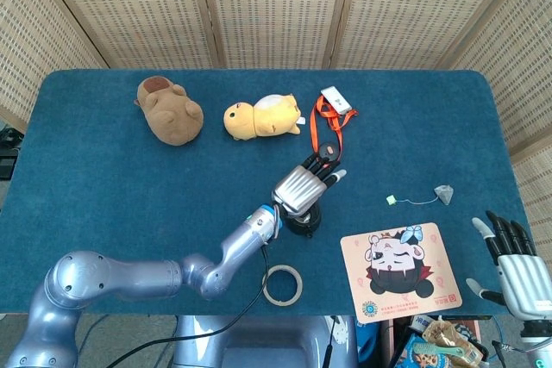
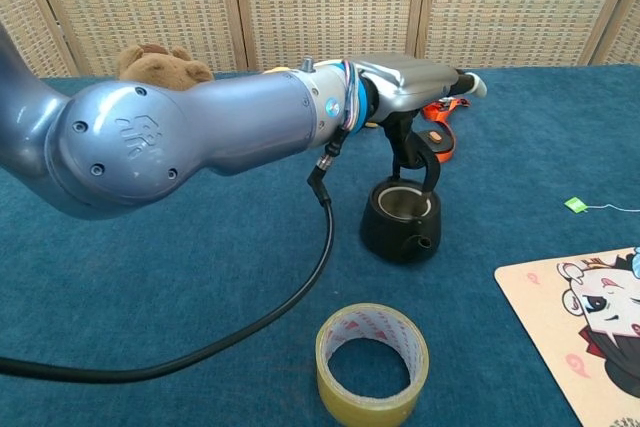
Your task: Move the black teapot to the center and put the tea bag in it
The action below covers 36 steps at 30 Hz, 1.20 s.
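A: Where's the teapot?
B: On the worktop, right under the left hand. Fingers stretched out flat above the handle, gripping nothing, looks like.
A: Risk?
B: If the hand pulls off low, it could snag the handle & tip the pot.
A: Tea bag?
B: Well off to the fingers' right, string trailing. Right hand open, near worktop edge. Thin, light bag: pinch could miss or drag it.
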### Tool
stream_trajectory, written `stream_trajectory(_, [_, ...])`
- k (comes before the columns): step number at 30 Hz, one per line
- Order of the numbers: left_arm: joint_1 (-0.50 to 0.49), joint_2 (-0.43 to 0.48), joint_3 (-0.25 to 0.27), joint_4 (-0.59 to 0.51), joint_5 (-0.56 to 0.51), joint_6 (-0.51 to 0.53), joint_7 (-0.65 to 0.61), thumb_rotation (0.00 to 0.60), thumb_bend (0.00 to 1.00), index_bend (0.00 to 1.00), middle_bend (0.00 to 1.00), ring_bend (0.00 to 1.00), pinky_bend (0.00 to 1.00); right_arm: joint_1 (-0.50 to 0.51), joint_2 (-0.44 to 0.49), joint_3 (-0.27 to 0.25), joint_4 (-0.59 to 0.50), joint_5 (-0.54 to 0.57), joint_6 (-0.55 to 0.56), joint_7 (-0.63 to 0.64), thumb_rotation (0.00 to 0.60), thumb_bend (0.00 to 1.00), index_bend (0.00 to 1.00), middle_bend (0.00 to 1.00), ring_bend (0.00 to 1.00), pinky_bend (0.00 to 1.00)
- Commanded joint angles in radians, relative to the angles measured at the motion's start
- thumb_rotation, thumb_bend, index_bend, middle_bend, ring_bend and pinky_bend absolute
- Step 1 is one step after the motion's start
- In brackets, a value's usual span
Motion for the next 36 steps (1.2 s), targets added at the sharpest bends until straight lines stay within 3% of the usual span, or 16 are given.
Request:
stream_trajectory(1, [0.001, -0.033, -0.015, 0.035, 0.006, 0.036, -0.003, 0.600, 0.38, 0.00, 0.00, 0.00, 0.00, 0.000, 0.000, 0.000, 0.001, 0.000, 0.000, 0.001, 0.600, 0.14, 0.02, 0.02, 0.00, 0.00])
stream_trajectory(6, [0.004, -0.084, -0.021, 0.082, 0.021, 0.081, 0.010, 0.600, 0.34, 0.00, 0.00, 0.00, 0.00, -0.002, -0.003, 0.000, 0.002, 0.004, -0.001, 0.001, 0.600, 0.14, 0.02, 0.02, 0.00, 0.00])
stream_trajectory(16, [0.017, -0.106, -0.015, 0.087, 0.043, 0.104, 0.049, 0.600, 0.26, 0.00, 0.00, 0.00, 0.00, -0.004, -0.003, -0.001, 0.000, 0.002, 0.000, 0.003, 0.600, 0.14, 0.02, 0.02, 0.00, 0.00])
stream_trajectory(22, [0.032, -0.102, -0.037, 0.072, 0.064, 0.120, 0.023, 0.600, 0.25, 0.00, 0.00, 0.00, 0.00, -0.007, 0.000, -0.001, -0.002, 0.004, 0.002, 0.005, 0.600, 0.14, 0.02, 0.02, 0.00, 0.00])
stream_trajectory(32, [0.119, 0.037, -0.047, -0.113, 0.090, 0.153, -0.030, 0.600, 0.26, 0.00, 0.00, 0.00, 0.00, -0.005, 0.004, 0.001, -0.005, 0.001, 0.002, 0.005, 0.600, 0.14, 0.02, 0.02, 0.00, 0.00])
stream_trajectory(36, [0.193, 0.151, -0.032, -0.261, 0.104, 0.182, -0.071, 0.600, 0.26, 0.00, 0.00, 0.00, 0.00, 0.000, 0.007, 0.004, -0.007, -0.003, 0.001, 0.008, 0.600, 0.14, 0.02, 0.02, 0.00, 0.00])
